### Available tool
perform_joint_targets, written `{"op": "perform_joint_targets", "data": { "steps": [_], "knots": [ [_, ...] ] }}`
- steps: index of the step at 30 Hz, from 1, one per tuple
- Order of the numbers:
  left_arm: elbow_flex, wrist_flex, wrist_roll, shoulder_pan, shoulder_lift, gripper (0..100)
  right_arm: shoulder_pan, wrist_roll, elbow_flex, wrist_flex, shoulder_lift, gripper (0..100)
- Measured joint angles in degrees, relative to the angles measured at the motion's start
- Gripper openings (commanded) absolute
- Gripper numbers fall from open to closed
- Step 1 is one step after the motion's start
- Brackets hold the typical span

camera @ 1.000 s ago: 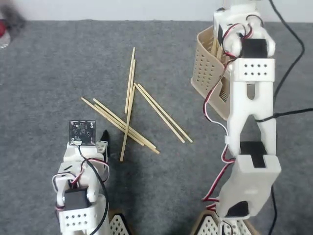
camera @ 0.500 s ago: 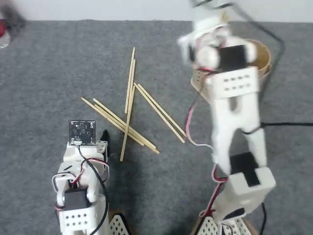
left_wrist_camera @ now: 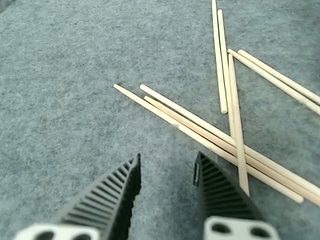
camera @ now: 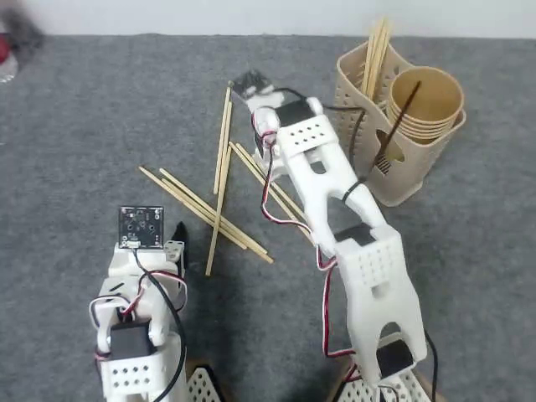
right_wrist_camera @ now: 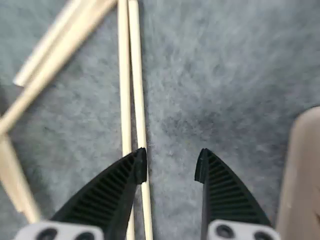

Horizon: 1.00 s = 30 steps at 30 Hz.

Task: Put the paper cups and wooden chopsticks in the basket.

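Now | left pincer (left_wrist_camera: 167, 157) open | right pincer (right_wrist_camera: 171, 155) open over chopsticks (right_wrist_camera: 136, 75) | paper cups (camera: 435, 92) in basket (camera: 353, 92)

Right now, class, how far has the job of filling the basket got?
Done: stacked paper cups and a few chopsticks stand in the basket. In hand: nothing gripped; the right gripper is open over a loose pair, the left gripper open and empty. Left: the loose chopsticks on the mat.

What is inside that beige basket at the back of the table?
A stack of paper cups fills one compartment of the basket; several wooden chopsticks stand on end in the next. The walls and cups hide the basket's bottom.
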Motion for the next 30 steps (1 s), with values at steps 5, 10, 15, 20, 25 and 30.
{"op": "perform_joint_targets", "data": {
  "steps": [5, 10, 15, 20, 25, 30],
  "knots": [
    [0.00, 0.00, 0.00, 0.00, 0.00, 17, -0.70, 0.00, 0.00, 0.00, 3.60, 17.2],
    [0.00, 0.00, 0.00, 0.00, 0.00, 17, -3.25, 0.00, 0.00, 0.18, 3.78, 17.2],
    [0.00, 0.00, 0.00, 0.00, 0.00, 17, -5.36, 0.00, 0.00, 0.18, 3.78, 17.2],
    [0.00, 0.00, 0.00, 0.00, 0.00, 17, -5.36, 0.00, 0.00, 0.18, 3.78, 10.7],
    [0.00, 0.00, 0.00, 0.00, 0.00, 17, -4.40, 0.26, 0.00, 0.18, 3.78, 3.4],
    [0.00, 0.00, 0.00, 0.00, 0.00, 17, -3.16, 5.63, -1.05, 0.09, 6.51, 10.4]
  ]
}}
